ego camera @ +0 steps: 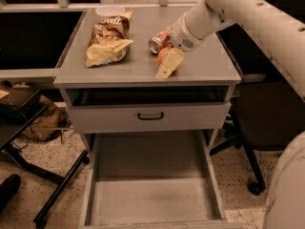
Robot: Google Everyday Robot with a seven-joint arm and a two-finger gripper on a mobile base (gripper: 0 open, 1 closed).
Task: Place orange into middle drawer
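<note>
- We saw the round bright orange fruit on the flat grey cabinet top, touching the cream gripper; we could not tell its grip.
- A red-orange soda can lay just behind the fruit, with crumpled chip bags to the left.
- Below that top, the wide grey metal drawer tray stood open.

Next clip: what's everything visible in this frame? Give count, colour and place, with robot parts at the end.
cabinet: one, grey, centre
orange: one, bright orange, cabinet top, at the gripper
soda can: one, red-orange, lying behind the orange
brown chip bag: one, cabinet top, left
yellow chip bag: one, in front of the brown one
flat round item: one, white, back edge
drawer front: one, grey, black handle, shut
middle drawer: one, grey, pulled out below
office chair: one, black, right
bag: one, dark, floor left
gripper: one, cream, beside the orange
arm: one, white, from upper right
</note>
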